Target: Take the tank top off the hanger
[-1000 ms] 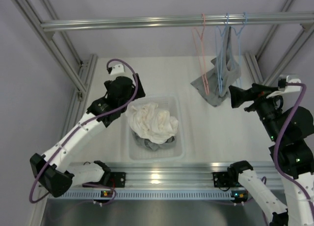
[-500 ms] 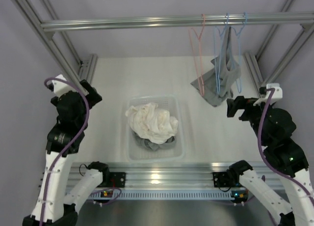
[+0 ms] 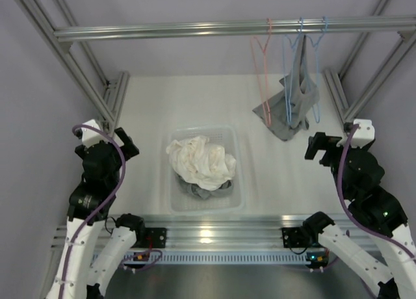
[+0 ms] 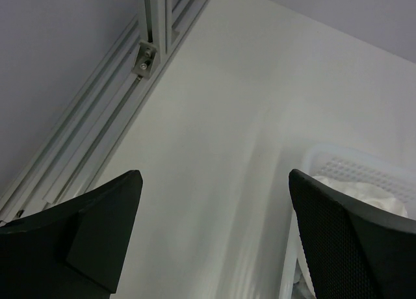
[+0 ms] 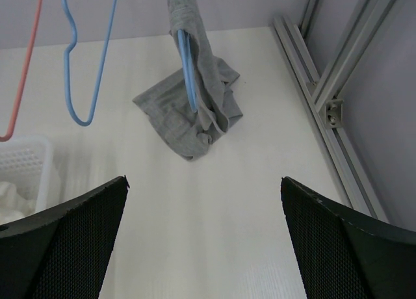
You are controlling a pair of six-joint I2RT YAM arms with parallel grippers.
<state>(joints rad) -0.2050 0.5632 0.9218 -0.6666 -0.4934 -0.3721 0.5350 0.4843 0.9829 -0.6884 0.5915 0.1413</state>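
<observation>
The grey tank top (image 3: 298, 94) hangs on a blue hanger (image 5: 188, 68) from the top rail at the back right, and its lower part lies bunched on the table. It also shows in the right wrist view (image 5: 195, 110). My right gripper (image 3: 320, 147) is open and empty, nearer than the tank top and a little to its right, well apart from it; the right wrist view (image 5: 203, 188) shows its jaws wide apart. My left gripper (image 3: 125, 148) is open and empty at the left, far from the tank top; the left wrist view (image 4: 214, 182) shows mostly bare table between its jaws.
A clear basket (image 3: 240, 182) holding white cloth (image 3: 203, 161) stands mid-table. An empty pink hanger (image 3: 262, 71) and an empty blue hanger (image 5: 81, 84) hang on the rail (image 3: 195, 30). Aluminium frame posts run along both sides (image 3: 97, 97).
My left arm has swung back from the basket to the left side. My right gripper has drawn back from the tank top toward the near edge. The tank top still hangs.
</observation>
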